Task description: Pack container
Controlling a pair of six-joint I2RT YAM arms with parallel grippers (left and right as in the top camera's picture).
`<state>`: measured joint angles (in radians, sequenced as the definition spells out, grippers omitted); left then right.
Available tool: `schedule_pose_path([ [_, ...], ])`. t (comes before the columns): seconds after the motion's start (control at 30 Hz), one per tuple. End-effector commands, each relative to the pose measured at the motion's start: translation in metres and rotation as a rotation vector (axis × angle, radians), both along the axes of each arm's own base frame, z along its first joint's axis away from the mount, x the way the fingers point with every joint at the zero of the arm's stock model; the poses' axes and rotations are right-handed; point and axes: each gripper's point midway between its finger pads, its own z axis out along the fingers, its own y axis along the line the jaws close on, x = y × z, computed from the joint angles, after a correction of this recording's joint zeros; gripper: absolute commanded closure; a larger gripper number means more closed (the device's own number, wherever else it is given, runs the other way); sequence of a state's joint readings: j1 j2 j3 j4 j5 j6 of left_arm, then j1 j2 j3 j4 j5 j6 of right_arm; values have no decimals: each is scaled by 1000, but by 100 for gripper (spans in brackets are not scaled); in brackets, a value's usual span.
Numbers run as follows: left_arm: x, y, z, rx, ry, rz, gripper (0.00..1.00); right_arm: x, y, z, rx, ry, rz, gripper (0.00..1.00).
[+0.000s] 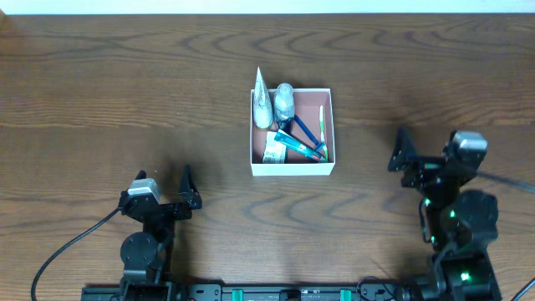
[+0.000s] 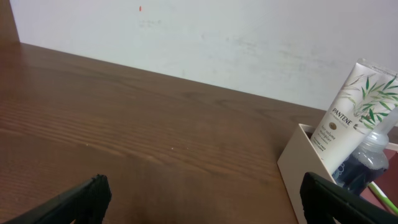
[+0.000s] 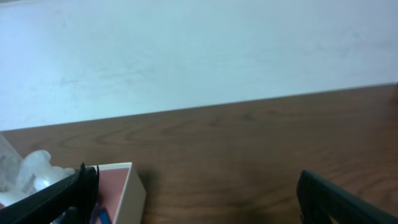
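The container [image 1: 292, 168] is a square white box with a pinkish inside at the table's middle. In it lie a white Pantene tube [image 1: 263, 104], a small clear bottle [image 1: 285, 101], a green toothbrush [image 1: 321, 125], a blue-green tube [image 1: 299, 146] and a small packet [image 1: 272, 151]. My left gripper [image 1: 185, 189] is open and empty, low at the front left. My right gripper [image 1: 402, 150] is open and empty, to the right of the box. The box corner shows in the left wrist view [image 2: 301, 168] with the tube [image 2: 351, 112], and in the right wrist view [image 3: 127, 190].
The wooden table [image 1: 125, 100] runs to a white wall at the back. Black cables trail from the grippers at the front left [image 1: 63, 251] and the right [image 1: 506, 178].
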<state>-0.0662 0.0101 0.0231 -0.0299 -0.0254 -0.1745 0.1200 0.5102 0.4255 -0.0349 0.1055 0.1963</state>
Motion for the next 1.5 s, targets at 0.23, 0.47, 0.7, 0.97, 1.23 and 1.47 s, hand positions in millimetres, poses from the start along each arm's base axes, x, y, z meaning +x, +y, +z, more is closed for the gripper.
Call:
schedule_pose_path([
  [0.23, -1, 2, -18, 25, 54, 6, 2, -23, 6, -35, -42, -135, 60, 1],
  [0.47, -1, 2, -18, 25, 54, 7, 2, -30, 12, -62, -37, -169, 100, 1],
  [0.7, -1, 2, -18, 25, 54, 7, 2, -31, 12, -76, -61, -123, 106, 1],
  [0.97, -1, 2, -18, 25, 54, 6, 2, -36, 13, -108, -101, 3, 122, 1],
  [1.23, -1, 2, -18, 25, 54, 7, 2, -37, 13, -99, -98, -38, 116, 1],
  [1.47, -1, 2, -18, 25, 54, 7, 2, -38, 13, -95, -98, -54, 116, 1],
])
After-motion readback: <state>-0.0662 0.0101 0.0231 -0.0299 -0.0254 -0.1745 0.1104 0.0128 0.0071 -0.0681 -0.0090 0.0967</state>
